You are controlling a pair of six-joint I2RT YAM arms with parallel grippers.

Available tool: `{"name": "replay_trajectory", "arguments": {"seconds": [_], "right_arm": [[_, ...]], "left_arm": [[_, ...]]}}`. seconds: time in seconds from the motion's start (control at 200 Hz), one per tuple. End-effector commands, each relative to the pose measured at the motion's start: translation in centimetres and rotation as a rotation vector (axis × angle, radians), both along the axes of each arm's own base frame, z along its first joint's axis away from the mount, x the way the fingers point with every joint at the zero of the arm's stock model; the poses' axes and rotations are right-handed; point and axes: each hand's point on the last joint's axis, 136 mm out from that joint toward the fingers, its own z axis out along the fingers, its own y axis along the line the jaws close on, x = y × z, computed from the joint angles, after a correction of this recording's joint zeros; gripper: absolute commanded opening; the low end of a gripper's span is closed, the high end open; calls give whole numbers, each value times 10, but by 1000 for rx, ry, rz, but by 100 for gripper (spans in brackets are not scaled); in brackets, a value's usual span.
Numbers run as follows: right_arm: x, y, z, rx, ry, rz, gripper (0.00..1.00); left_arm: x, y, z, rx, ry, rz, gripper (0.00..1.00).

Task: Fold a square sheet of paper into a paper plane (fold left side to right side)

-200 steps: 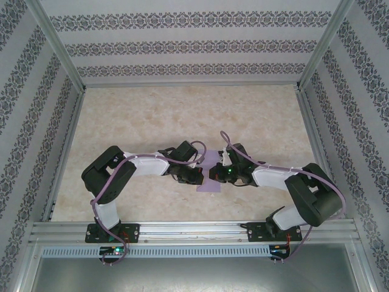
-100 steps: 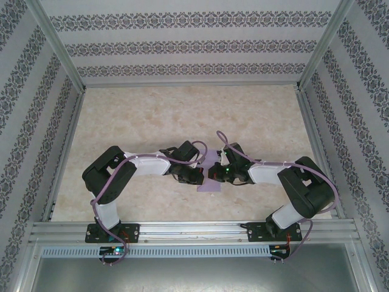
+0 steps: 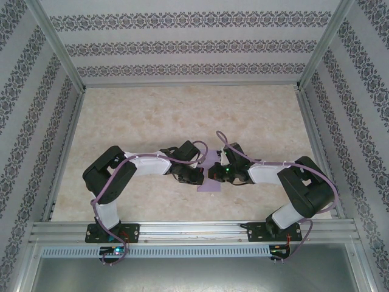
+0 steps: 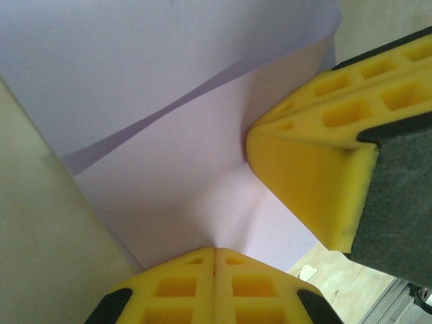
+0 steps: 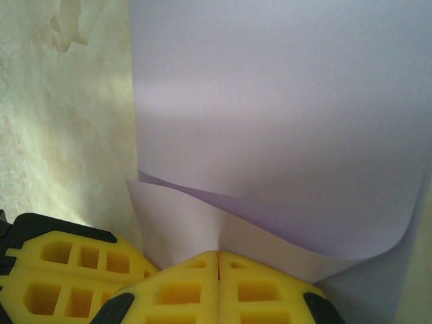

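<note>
Marbled table (image 3: pixel 152 115) bears purple paper (image 3: pixel 211 185), mostly hidden under left tool (image 4: pixel 214 251) and right tool (image 5: pixel 218 255), both pinching it.

Thin lavender-purple square sheet of paper (image 5: pixel 270 101), matte and unmarked, partly folded: upper layer arches loosely over lower layer.

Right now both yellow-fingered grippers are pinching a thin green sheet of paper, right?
Not green: the thin matte sheet of paper is lavender-purple, as both wrist views show. The rest is right: the yellow-fingered left gripper and right gripper are both pinching it.
</note>
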Motion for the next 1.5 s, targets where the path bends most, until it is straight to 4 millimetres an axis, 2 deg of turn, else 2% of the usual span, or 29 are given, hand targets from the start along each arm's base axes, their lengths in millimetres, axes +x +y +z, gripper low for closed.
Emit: {"name": "replay_trajectory", "arguments": {"seconds": [0.0, 0.46, 0.565, 0.7, 0.839, 0.929, 1.104, 1.299, 1.494], "right_arm": [[10, -18, -11, -65, -14, -33, 0], [42, -57, -7, -72, -21, -120, 0], [46, -59, 0, -50, -31, -127, 0], [47, -60, 21, -38, -75, -129, 0], [38, -54, 41, 16, -103, -126, 0], [27, -44, 44, 38, -95, -108, 0], [14, -24, 39, 81, -46, -92, 0], [15, -15, 35, 81, -26, -82, 0], [15, -9, 22, 72, 14, -68, 0]], "left_arm": [[-17, 49, -52, 265, 53, 24, 0], [-19, 51, -55, 267, 54, 29, 0], [-17, 48, -53, 254, 50, 34, 0], [-15, 45, -51, 236, 43, 36, 0], [-12, 41, -48, 223, 33, 38, 0], [-11, 40, -48, 219, 31, 39, 0], [-10, 38, -48, 217, 31, 40, 0], [-11, 37, -50, 221, 42, 37, 0], [-10, 36, -48, 228, 45, 30, 0]]}}
